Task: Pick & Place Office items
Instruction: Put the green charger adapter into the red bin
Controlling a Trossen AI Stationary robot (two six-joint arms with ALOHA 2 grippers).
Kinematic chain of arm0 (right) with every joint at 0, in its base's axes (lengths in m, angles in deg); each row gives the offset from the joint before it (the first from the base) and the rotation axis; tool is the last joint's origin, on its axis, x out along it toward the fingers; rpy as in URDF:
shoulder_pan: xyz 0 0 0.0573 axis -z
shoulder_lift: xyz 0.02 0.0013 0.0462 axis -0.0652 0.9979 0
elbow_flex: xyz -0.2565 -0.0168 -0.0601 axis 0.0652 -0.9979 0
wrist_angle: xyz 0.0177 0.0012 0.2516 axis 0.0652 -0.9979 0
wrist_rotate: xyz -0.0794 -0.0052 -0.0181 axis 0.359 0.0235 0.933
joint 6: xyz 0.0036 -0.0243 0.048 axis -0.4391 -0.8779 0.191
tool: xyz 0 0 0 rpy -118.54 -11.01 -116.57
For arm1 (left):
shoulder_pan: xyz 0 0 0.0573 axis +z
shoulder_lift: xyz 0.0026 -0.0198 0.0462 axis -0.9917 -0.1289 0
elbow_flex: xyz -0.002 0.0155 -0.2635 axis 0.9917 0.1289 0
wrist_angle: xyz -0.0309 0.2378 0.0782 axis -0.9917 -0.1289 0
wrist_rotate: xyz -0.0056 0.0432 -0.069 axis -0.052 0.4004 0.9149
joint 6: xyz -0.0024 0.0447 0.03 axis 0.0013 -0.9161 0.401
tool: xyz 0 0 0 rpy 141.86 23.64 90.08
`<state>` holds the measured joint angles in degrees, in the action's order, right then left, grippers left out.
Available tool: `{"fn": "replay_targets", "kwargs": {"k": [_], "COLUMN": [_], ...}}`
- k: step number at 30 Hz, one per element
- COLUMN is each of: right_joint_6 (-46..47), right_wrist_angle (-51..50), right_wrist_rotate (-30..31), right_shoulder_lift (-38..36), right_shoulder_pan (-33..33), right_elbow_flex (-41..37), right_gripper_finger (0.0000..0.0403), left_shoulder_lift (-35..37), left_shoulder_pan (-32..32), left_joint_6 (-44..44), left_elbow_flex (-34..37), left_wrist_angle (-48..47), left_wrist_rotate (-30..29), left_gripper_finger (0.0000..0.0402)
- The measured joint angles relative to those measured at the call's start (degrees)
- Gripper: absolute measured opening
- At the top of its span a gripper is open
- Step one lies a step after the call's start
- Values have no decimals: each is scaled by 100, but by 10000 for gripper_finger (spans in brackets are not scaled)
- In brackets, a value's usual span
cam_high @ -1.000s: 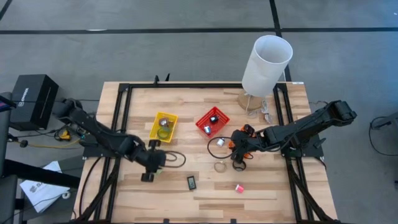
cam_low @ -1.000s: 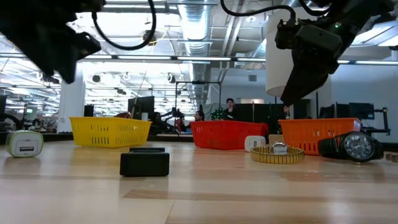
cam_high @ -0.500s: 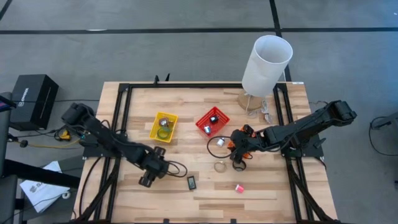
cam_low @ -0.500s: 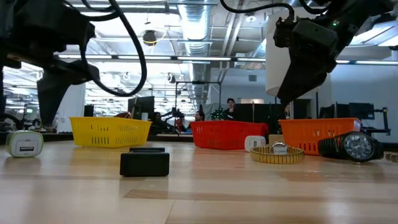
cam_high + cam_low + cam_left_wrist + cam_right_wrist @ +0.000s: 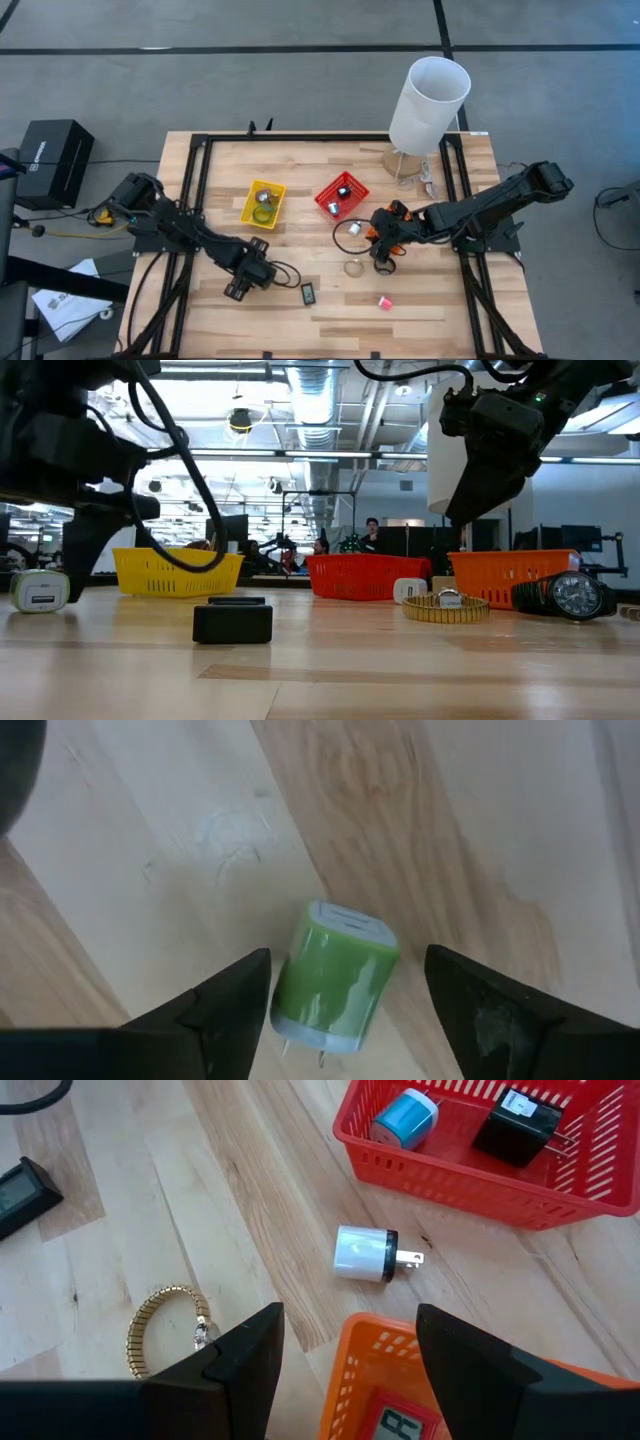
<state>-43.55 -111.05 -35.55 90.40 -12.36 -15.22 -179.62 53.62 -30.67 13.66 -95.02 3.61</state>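
Observation:
A green charger plug lies on its side on the wood, its prongs toward my left wrist; the low view shows it at the left. My left gripper points down over it, open, one finger on each side, touching nothing I can see. It stands near the table's front left. My right gripper hangs open above the orange basket at mid-table, holding nothing. A white plug, a gold band and a small black device lie loose on the table.
The yellow basket and the red basket stand behind the grippers; the red one holds a blue plug and a black one. A tall white cylinder stands far right. A pink bit lies near the front. A black watch lies right.
My left gripper has come down toward the table and a little toward its near edge, rolling as it sank, and now stands low around the green plug. The plug has stayed where it was.

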Motion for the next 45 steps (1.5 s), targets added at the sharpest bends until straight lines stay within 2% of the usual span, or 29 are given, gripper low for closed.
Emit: {"fn": "replay_targets", "kwargs": {"k": [5,17,22,25,31,37,45], "right_joint_6": [0,-2,-61,-66,-198,-288,-784], "right_wrist_angle": [-1,-1,-1,-1,-3,-3,-25], "right_wrist_rotate": [-1,-1,-3,-4,-6,-7,-210], "right_shoulder_lift": [0,0,0,0,0,0,0], "right_shoulder_pan": [0,0,-1,9,9,9,-7], "right_elbow_flex": [0,0,0,0,0,0,0], "right_gripper_finger": [219,219,219,219,219,219,219], "left_shoulder_lift": [-22,-15,-15,-15,-15,-15,-15], "left_shoulder_pan": [17,176,433,636,1129,1699,2394], "left_joint_6": [0,20,-3,-300,-781,-1026,-1028], "left_elbow_flex": [0,0,-70,-317,-724,-750,-750], "left_wrist_angle": [7,187,915,1226,2068,3226,3955], "left_wrist_rotate": [-2,-15,-238,-421,-896,-946,-1056], "left_gripper_finger": [230,130,141,150,134,145,137]}}
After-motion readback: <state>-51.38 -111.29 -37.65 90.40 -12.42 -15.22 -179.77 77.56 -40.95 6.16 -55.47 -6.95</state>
